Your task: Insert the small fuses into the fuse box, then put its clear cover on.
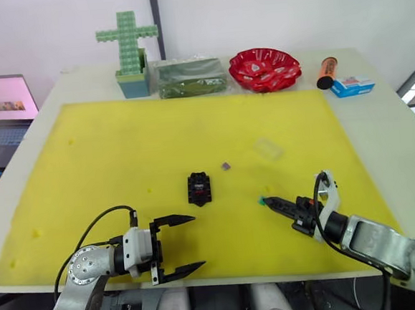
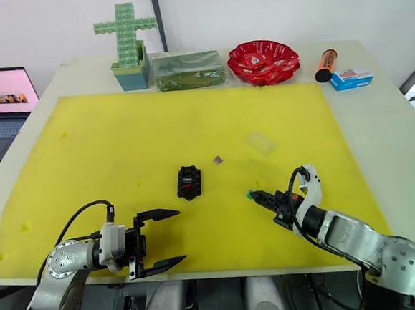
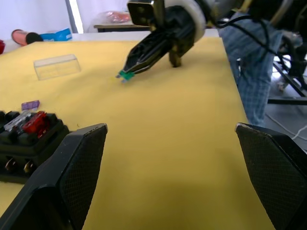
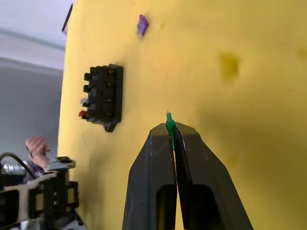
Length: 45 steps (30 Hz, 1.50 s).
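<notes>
Laptop (image 1: pixel 2 106) at the far left edge, screen lit, off the table (image 1: pixel 385 127). Yellow foam mat (image 1: pixel 121 154) covers most of the table.

Left hand (image 1: pixel 177 247) low over the mat's near edge, left of centre, fingers (image 3: pixel 72 172) wide apart, nothing between them, pointing toward the right.

Back row on the table beyond the mat, going right: green block cross (image 1: pixel 127 39) standing in a teal pot (image 1: pixel 133 82), clear-wrapped green packet (image 1: pixel 188 77), red bowl (image 1: pixel 265 68), orange tube with black cap (image 1: pixel 326 72), blue-and-white carton (image 1: pixel 351 85).

Fuse box (image 1: pixel 199 188) sits on the mat near centre, just beyond the left hand and apart from it. In the left wrist view a red fuse (image 3: pixel 34 122) and a grey-white fuse (image 3: pixel 18 120) sit side by side in its top slots. Right wrist view shows the box's slot rows, with red and pale bits at one end.

Purple fuse (image 1: pixel 225 166) lies loose on the mat just right of and behind the fuse box, not touching it.

Clear cover (image 1: pixel 268 148) lies flat on the mat further right and back, well apart from the box.

Right hand (image 1: pixel 269 202) is low over the mat right of the fuse box, fingers together, clamped on the green fuse (image 1: pixel 261 201), which pokes out at the fingertips and points toward the box. Fuse tip is at or just above the mat; contact can't be told. Clear gap between green fuse and fuse box.
</notes>
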{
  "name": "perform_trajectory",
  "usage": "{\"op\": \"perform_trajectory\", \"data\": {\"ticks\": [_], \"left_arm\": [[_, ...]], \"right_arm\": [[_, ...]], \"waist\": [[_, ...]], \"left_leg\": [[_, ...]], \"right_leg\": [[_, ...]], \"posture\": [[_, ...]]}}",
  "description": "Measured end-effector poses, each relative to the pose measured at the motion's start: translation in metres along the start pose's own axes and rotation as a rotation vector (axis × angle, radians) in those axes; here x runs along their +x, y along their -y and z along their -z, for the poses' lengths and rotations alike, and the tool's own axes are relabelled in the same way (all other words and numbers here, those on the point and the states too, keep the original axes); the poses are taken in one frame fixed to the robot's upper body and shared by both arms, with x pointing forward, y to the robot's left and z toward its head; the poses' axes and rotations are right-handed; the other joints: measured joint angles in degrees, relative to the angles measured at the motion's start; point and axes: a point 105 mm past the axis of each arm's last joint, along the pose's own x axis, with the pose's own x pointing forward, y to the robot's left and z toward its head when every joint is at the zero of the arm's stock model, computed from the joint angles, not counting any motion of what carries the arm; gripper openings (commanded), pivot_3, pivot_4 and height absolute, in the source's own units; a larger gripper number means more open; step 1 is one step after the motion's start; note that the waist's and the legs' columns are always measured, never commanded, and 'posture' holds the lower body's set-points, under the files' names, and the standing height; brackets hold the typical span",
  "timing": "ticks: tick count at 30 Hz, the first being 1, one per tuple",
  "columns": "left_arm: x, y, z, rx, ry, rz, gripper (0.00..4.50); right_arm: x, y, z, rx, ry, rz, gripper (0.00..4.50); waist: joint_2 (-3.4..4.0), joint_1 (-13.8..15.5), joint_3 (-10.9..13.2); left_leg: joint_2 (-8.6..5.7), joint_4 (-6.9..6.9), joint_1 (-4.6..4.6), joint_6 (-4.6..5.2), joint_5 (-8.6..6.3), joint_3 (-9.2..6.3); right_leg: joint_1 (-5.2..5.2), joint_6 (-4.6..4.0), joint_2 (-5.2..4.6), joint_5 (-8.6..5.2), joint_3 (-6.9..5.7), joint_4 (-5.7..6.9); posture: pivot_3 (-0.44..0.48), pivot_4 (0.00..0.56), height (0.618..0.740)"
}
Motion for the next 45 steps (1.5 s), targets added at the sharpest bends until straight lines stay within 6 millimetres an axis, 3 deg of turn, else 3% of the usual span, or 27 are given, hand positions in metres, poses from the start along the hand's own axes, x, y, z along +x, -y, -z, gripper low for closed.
{"op": "perform_trajectory", "data": {"ticks": [5,11,17,27,33,36,39,44,45], "left_arm": [[0.003,-0.004,-0.003,0.011,0.003,0.012,4.5],[0.004,-0.005,-0.003,0.006,0.0,0.02,4.5],[0.003,-0.005,-0.002,0.0,-0.005,0.018,4.5],[0.003,0.0,-0.004,-0.004,-0.007,0.003,4.5],[0.004,-0.004,-0.005,0.004,-0.008,0.012,4.5],[0.004,-0.005,-0.004,0.006,-0.008,0.009,4.5],[0.002,-0.001,-0.001,-0.012,-0.014,-0.001,4.5],[0.001,0.001,0.001,-0.023,-0.019,-0.008,4.5],[0.002,0.001,0.001,-0.022,-0.02,-0.008,4.5]], "right_arm": [[0.001,-0.009,0.001,-0.007,-0.027,-0.014,0.02],[-0.005,-0.009,0.01,-0.098,-0.202,-0.058,0.02],[-0.001,-0.007,-0.008,-0.128,-0.252,-0.069,0.02],[0.017,-0.015,-0.015,-0.267,-0.455,-0.14,0.02],[0.029,-0.039,-0.035,-0.407,-0.642,-0.234,0.02],[0.038,-0.024,-0.039,-0.44,-0.694,-0.188,0.02],[0.039,-0.006,-0.031,-0.423,-0.78,-0.176,0.02],[0.046,-0.008,-0.038,-0.462,-0.816,-0.215,0.02],[0.047,-0.007,-0.037,-0.464,-0.819,-0.221,0.25]], "waist": [[0.02,0.4,0.0],[0.0,0.5,0.0],[-0.01,0.6,0.0],[-0.01,0.5,0.1],[0.13,0.5,0.2],[0.12,0.8,0.2],[0.13,0.6,0.2],[0.12,0.4,0.2],[0.12,0.4,0.2]], "left_leg": [[0.03,-0.01,0.0,0.0,0.0,0.01],[0.01,0.04,0.0,0.01,-0.01,0.05],[0.03,0.01,-0.01,0.07,-0.04,0.05],[0.05,0.06,0.0,0.11,-0.07,0.08],[0.09,0.03,-0.04,0.18,-0.1,0.21],[0.07,0.02,-0.07,0.19,-0.12,0.29],[0.05,0.04,-0.22,0.19,-0.12,0.56],[0.06,0.12,-0.14,0.19,-0.12,0.68],[0.06,0.13,-0.12,0.19,-0.12,0.69]], "right_leg": [[-0.01,-0.01,0.04,0.0,0.0,-0.03],[0.03,-0.03,0.01,0.02,0.01,-0.07],[-0.02,-0.05,0.06,0.02,0.01,-0.08],[-0.03,-0.09,0.06,0.05,0.02,-0.1],[-0.18,-0.12,0.12,0.07,0.07,-0.11],[-0.18,-0.12,0.11,0.07,0.01,-0.15],[-0.36,-0.1,0.07,0.08,0.13,-0.13],[-0.37,-0.14,0.1,0.12,0.26,-0.04],[-0.36,-0.14,0.1,0.13,0.26,-0.03]], "posture": [[0.0,0.15,0.74],[0.0,0.15,0.74],[0.0,0.15,0.74],[0.0,0.15,0.74],[0.0,0.15,0.74],[0.0,0.15,0.74],[0.0,0.15,0.74],[0.0,0.15,0.74],[0.0,0.15,0.74]]}}
